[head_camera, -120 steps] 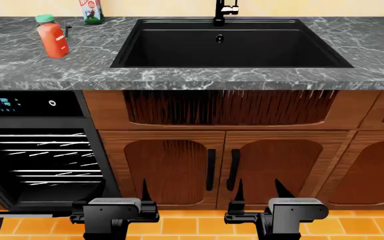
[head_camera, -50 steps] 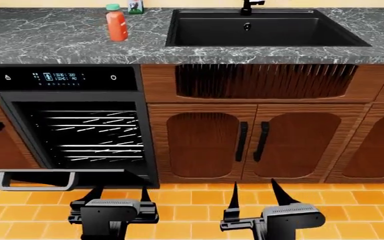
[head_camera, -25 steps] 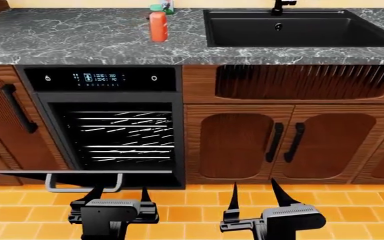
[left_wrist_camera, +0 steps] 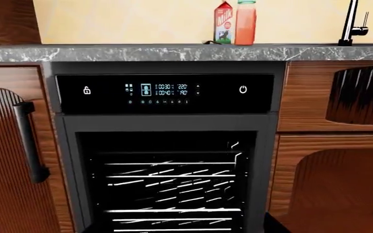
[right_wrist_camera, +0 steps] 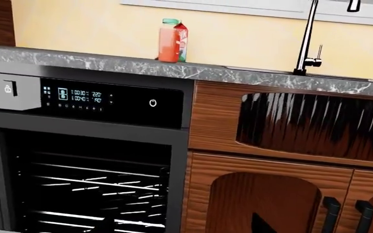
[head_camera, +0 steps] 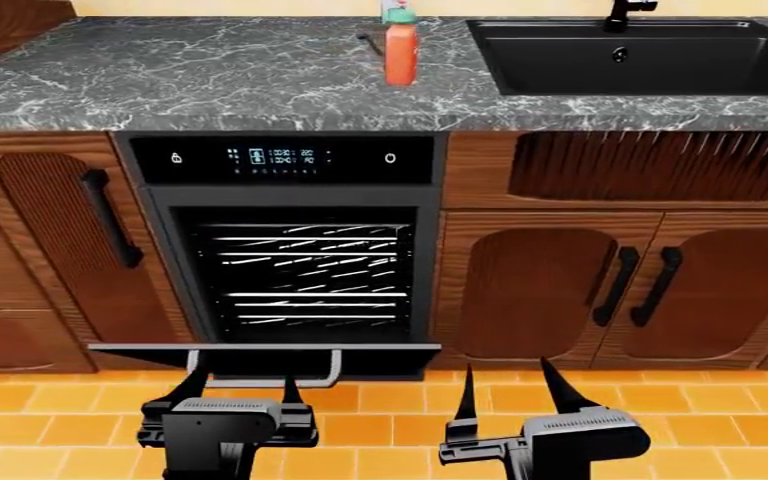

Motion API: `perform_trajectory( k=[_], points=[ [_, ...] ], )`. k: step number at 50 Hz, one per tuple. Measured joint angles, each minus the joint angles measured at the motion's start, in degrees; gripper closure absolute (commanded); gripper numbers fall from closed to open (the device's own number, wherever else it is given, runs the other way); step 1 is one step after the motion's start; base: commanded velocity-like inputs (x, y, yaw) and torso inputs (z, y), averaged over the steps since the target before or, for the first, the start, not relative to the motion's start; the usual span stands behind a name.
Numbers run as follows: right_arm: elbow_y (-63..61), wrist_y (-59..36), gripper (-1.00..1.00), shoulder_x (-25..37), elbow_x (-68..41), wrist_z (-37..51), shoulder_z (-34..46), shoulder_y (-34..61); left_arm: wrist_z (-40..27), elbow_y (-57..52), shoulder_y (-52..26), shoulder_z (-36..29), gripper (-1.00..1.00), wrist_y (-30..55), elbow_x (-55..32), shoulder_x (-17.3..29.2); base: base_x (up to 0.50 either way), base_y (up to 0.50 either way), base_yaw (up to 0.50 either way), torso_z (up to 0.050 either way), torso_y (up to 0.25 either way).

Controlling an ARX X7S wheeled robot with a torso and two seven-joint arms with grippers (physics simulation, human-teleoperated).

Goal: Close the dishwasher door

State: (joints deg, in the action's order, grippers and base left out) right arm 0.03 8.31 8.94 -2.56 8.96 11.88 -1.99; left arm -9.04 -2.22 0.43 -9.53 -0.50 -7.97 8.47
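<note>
You face a run of brown ribbed wooden cabinets under a grey marbled countertop, with orange floor tiles below. The dishwasher door hangs dropped open, seen edge-on as a thin strip at the foot of the dishwasher cavity, its silver-grey U-shaped handle pointing down toward you. Only the head view shows that door; both wrist views look above it, into the dark cavity with its glinting wire racks and the glossy black control panel with lit digits.

The left wrist view gives you a milk carton standing behind an orange bottle on the counter, and the tall cabinet door with a black bar handle beside the dishwasher. The right wrist view adds the black faucet.

Your left gripper sits just in front of the handle, prongs spread and grasping nothing. Your right gripper is likewise parted and empty, over bare tiles before the 2 double cabinet doors beside the dishwasher.
</note>
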Motion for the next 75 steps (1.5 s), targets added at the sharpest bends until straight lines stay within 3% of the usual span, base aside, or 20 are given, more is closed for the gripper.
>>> perform_trajectory(
  k=[35, 75],
  points=[
    [-0.3, 0.2, -1.00, 0.9, -0.7, 1.4, 1.4, 0.2, -1.0, 0.1, -0.2, -1.4, -1.00, -0.9, -1.0, 1.3, 0.02, 0.44, 0.00, 0.000, 0.000],
    [-1.1, -0.4, -1.00, 2.3, -2.2, 2.6, 2.2, 0.0, -1.8, -0.5, -0.2, -3.0, -1.00, 0.3, -2.7, 2.2, 0.00, 0.00, 0.00, -0.050, 0.000]
  ],
)
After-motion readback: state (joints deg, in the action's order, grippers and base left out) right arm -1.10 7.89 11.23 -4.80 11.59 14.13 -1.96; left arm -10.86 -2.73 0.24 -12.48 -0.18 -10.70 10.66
